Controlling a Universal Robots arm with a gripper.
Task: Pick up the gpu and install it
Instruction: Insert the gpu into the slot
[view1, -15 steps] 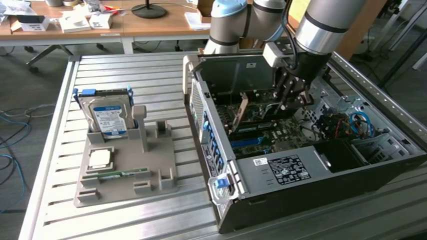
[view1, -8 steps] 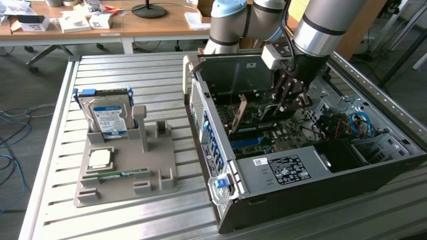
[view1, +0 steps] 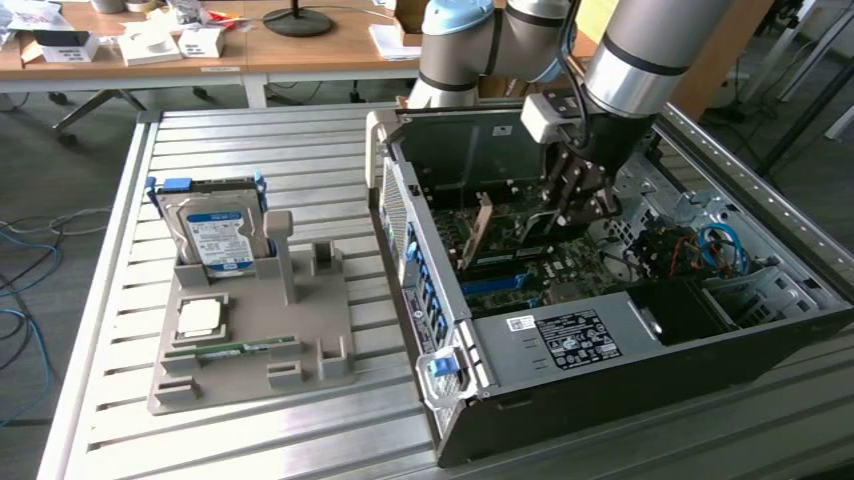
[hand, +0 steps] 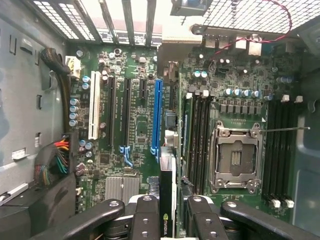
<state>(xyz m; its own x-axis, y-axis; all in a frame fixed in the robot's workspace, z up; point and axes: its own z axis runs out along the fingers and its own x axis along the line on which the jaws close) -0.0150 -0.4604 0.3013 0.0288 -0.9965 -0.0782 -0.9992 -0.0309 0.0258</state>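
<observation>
My gripper (view1: 577, 205) reaches down into the open computer case (view1: 587, 340). In the wrist view the gripper (hand: 167, 212) is shut on the gpu (hand: 166, 182), a thin dark card seen edge-on between the black fingers (hand: 145, 215). The card runs along the motherboard (hand: 135, 130) just beside the long blue slot (hand: 157, 115). From the exterior view the gpu (view1: 477, 232) shows a dark face, stands upright and reaches toward the case's rear panel. Whether its edge touches the slot I cannot tell.
On the exterior view's left, a grey holder (view1: 254, 340) on the slatted table carries a hard drive (view1: 214, 235), a square chip (view1: 200, 317) and a green memory stick (view1: 247, 348). Inside the case are the processor socket (hand: 235, 157), cable bundles (hand: 57, 155) and steel walls.
</observation>
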